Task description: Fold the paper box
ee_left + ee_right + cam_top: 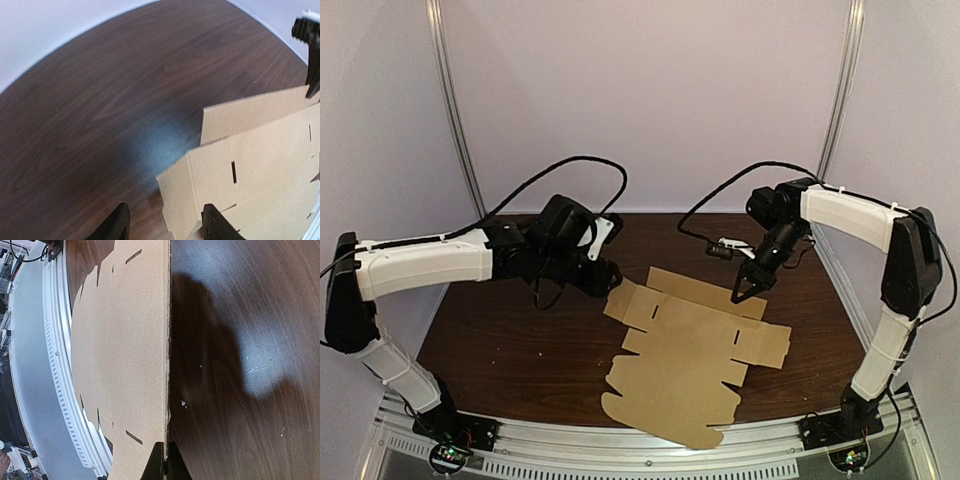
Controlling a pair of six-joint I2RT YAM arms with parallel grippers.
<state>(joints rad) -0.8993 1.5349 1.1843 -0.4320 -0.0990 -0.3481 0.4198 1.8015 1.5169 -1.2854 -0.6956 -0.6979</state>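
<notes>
Blank of paper box (692, 352) laid flat on tabletop (500, 340). Left tool (165, 222), fingers apart, set at left flap corner; right tool (165, 462), fingers together, at far edge.

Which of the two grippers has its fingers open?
The left gripper: its fingers stand apart by a corner of the cardboard; the right gripper is pinched shut on its far edge.

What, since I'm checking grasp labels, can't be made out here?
- Right hand: the right wrist view's bottom edge cuts it off, and it is too small from the top to tell if it pinches the box.
- Left hand: in the top view its tips are lost against the dark table.
- Box: the left wrist view's right and bottom edges cut most off.
</notes>
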